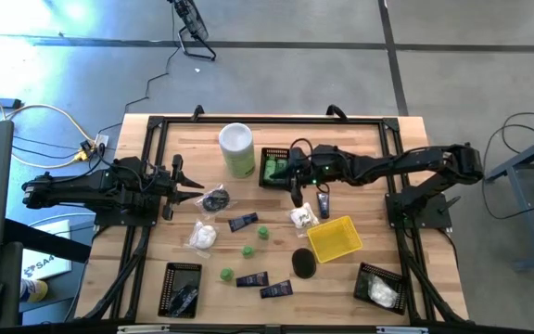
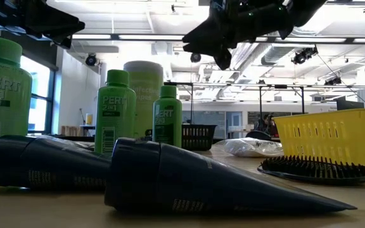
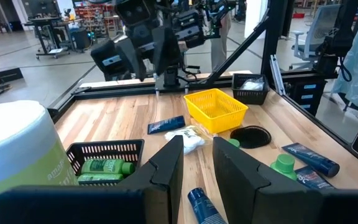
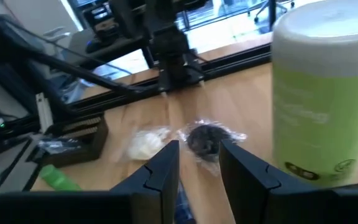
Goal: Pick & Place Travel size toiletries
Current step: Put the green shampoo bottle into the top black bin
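Observation:
The travel size toiletries lie across the table's middle. There are navy tubes, little green bottles, white packets, a wrapped dark round piece and a black round brush. My right gripper hangs above the table beside the black basket of green bottles. It points toward the left edge, and its fingers stand a little apart with nothing between them. My left gripper waits level at the left side, its fingers also apart and empty.
A tall white-and-green canister stands at the far middle, close to my right gripper. A yellow basket sits right of centre. Black baskets stand at the near left and near right. A black frame borders the table.

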`<state>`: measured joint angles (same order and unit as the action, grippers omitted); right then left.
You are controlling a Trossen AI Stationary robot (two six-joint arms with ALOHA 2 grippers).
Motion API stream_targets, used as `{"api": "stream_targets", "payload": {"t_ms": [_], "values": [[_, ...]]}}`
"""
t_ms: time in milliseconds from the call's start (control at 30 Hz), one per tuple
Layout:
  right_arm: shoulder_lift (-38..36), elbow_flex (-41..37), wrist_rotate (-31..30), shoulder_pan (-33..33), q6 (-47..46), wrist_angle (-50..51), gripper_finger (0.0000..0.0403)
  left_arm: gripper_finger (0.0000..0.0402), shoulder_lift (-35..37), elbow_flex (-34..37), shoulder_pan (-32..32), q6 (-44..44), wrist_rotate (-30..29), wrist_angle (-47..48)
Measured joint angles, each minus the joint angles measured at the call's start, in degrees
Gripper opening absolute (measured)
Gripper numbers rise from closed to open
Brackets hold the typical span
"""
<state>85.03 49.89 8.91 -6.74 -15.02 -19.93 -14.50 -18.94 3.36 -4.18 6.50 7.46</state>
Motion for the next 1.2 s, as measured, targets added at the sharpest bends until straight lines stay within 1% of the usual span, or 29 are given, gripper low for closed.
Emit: {"api": "stream_targets", "payload": {"t_ms": [467, 633, 800, 967, 1200], "values": [[0.0, 0.0, -0.1, 7.1, 3.3, 0.0, 0.0106, 0.0084, 0.0, 0.0, 0.0, 1.5, -0.2, 0.0], [0.0, 0.0, -6.3, 9.9, 5.7, 0.1, 0.011, 0.0084, 0.0, 0.0, 0.0, 1.5, -0.2, 0.0], [0.0, 0.0, -11.1, 11.8, 6.7, 0.1, 0.0139, 0.0084, 0.0, 0.0, 0.0, 1.7, -0.2, 0.0], [0.0, 0.0, -11.6, 12.0, 6.4, 0.0, 0.0163, 0.0084, 0.0, 0.0, 0.0, 1.8, -0.2, 0.0], [0.0, 0.0, -11.5, 12.0, 5.1, 0.0, 0.0166, 0.0084, 0.0, 0.0, 0.0, 1.7, -0.2, 0.0]]}}
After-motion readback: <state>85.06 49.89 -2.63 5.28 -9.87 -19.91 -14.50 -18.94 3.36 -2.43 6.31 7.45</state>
